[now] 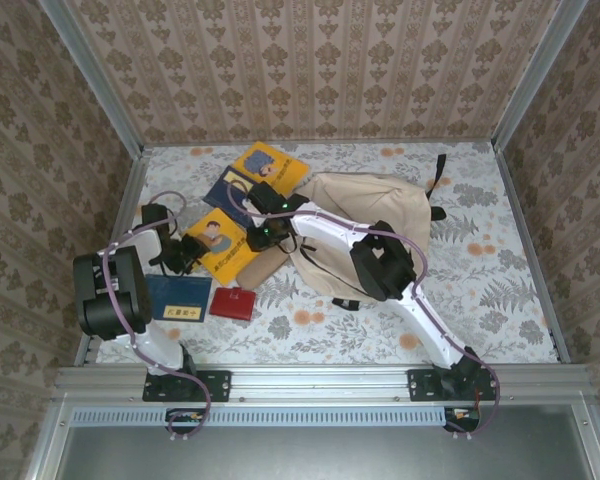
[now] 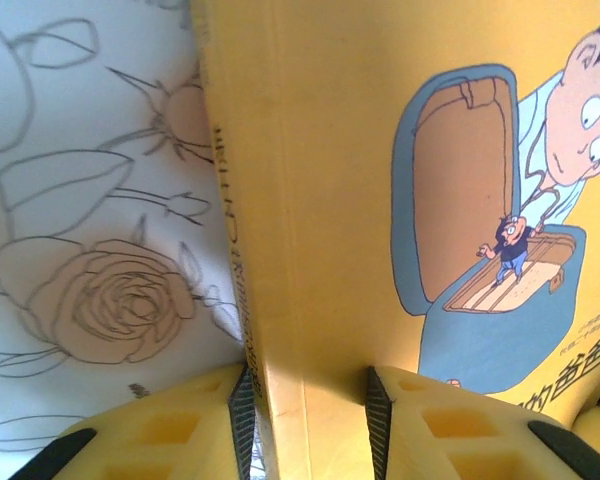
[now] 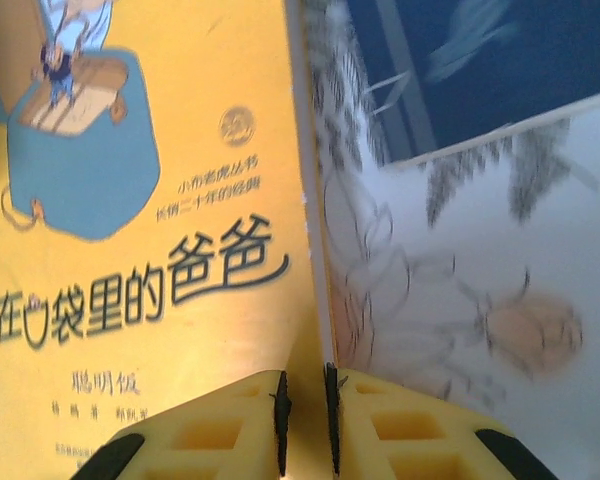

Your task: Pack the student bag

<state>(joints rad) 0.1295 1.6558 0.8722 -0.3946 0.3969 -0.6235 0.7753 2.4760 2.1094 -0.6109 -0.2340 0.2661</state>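
A yellow book [image 1: 218, 243], at 9 o'clock of table [image 1: 500, 300] centre, has the part-closed left gripper [image 2: 310, 405] over its spine edge and the near-shut right gripper at its 3 o'clock edge, with the student bag [image 1: 380, 215] slumped just beside it at 3 o'clock.

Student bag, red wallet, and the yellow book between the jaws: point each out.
student bag [image 1: 380, 200], top external view, beige front panel.
red wallet [image 1: 232, 303], top external view, its middle.
yellow book [image 2: 320, 180], left wrist view, plain cover beside the spine.
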